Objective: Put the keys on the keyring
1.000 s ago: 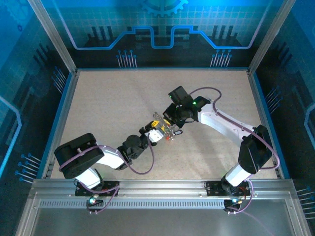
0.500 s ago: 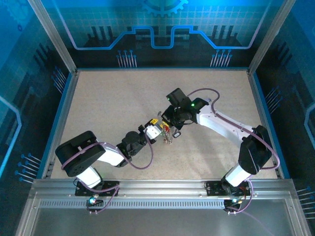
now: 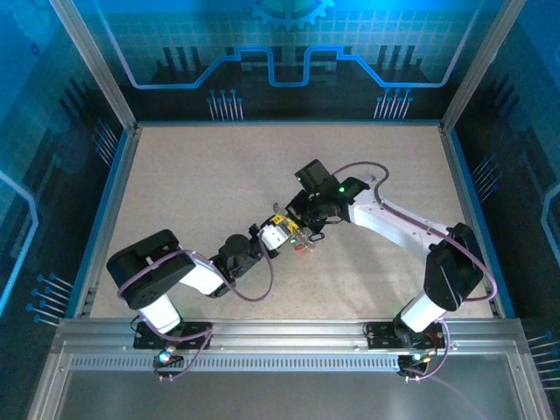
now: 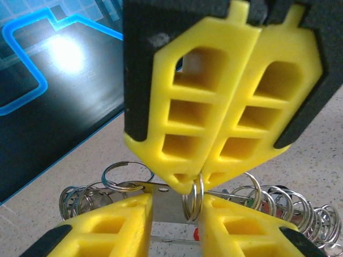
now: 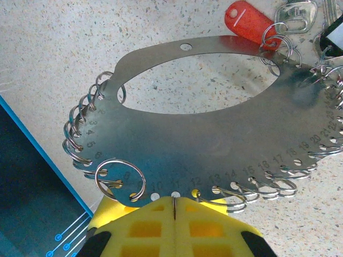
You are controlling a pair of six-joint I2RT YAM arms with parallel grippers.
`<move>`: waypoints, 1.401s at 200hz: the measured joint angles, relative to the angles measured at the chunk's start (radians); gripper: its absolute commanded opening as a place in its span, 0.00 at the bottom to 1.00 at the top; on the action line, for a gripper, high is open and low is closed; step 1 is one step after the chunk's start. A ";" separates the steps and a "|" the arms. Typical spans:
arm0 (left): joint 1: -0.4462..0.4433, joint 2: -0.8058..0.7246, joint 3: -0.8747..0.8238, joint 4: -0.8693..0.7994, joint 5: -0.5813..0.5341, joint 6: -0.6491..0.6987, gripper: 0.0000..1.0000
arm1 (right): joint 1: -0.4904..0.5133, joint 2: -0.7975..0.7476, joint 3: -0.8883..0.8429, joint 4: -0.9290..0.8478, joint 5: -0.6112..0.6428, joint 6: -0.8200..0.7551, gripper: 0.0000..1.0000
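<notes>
Where the speckled beige worktop [image 3: 201,192] ends, a blue rim and dark blue walls [image 3: 52,131] with glowing line patterns close the room, and metal posts stand at the corners. The left hand [image 3: 276,234] is at the middle of the worktop, its fingers [image 4: 118,225] narrowly apart around one small split ring [image 4: 201,190]. Just to its right, the right hand [image 5: 175,206] is closed on that ring at the edge of the keyring [image 5: 214,144], a flat metal plate with numbered holes. A red-headed key [image 5: 244,20] lies at its far edge.

Keyring plate [image 5: 214,134]: engraved hole numbers, 3–5, 12–22 legible.
</notes>
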 measured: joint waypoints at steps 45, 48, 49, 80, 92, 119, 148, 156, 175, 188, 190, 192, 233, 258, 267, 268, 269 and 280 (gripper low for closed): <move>0.000 0.000 0.001 0.000 0.010 -0.003 0.10 | 0.000 0.000 -0.002 0.013 -0.003 0.008 0.00; 0.000 0.000 0.001 0.000 0.011 -0.003 0.09 | 0.000 0.000 -0.002 0.012 -0.003 0.009 0.00; 0.000 0.000 0.001 0.000 0.010 -0.003 0.09 | 0.000 0.000 -0.002 0.012 -0.003 0.010 0.00; 0.001 -0.005 0.001 -0.005 0.010 -0.003 0.00 | 0.000 -0.006 -0.010 0.019 0.004 0.019 0.00; 0.001 -0.011 0.001 -0.007 0.011 -0.003 0.00 | 0.000 -0.015 -0.013 0.020 0.006 0.021 0.15; 0.003 -0.040 0.001 -0.011 0.011 -0.008 0.00 | 0.001 -0.056 -0.052 0.053 0.008 0.023 0.47; 0.003 -0.066 0.001 -0.012 0.026 -0.027 0.00 | -0.007 -0.114 -0.103 0.103 0.017 -0.010 0.52; 0.003 -0.072 0.001 -0.011 0.033 -0.030 0.00 | -0.013 -0.129 -0.109 0.119 0.024 -0.028 0.52; 0.003 -0.084 0.001 -0.011 0.050 -0.031 0.00 | -0.036 -0.170 -0.127 0.184 0.036 -0.112 0.52; 0.005 -0.091 0.001 -0.011 0.064 -0.038 0.00 | -0.056 -0.198 -0.132 0.230 0.042 -0.195 0.52; 0.006 -0.092 0.001 -0.011 0.066 -0.039 0.00 | -0.060 -0.203 -0.133 0.240 0.042 -0.213 0.52; 0.006 -0.093 0.001 -0.011 0.068 -0.041 0.00 | -0.063 -0.208 -0.133 0.247 0.042 -0.236 0.52; 0.029 -0.160 0.000 -0.041 0.133 -0.078 0.00 | -0.084 -0.291 -0.139 0.375 0.017 -0.695 0.53; 0.057 -0.264 0.000 -0.122 0.200 -0.100 0.00 | -0.113 -0.396 -0.250 0.536 -0.069 -0.963 0.51; 0.066 -0.303 0.001 -0.165 0.226 -0.108 0.00 | -0.118 -0.452 -0.311 0.592 -0.082 -1.077 0.51; 0.067 -0.306 0.002 -0.169 0.228 -0.108 0.00 | -0.118 -0.455 -0.316 0.596 -0.082 -1.083 0.51; 0.068 -0.310 0.002 -0.173 0.230 -0.109 0.00 | -0.118 -0.460 -0.321 0.600 -0.083 -1.091 0.51; 0.080 -0.355 0.007 -0.232 0.267 -0.125 0.00 | -0.118 -0.507 -0.365 0.629 -0.095 -1.208 0.51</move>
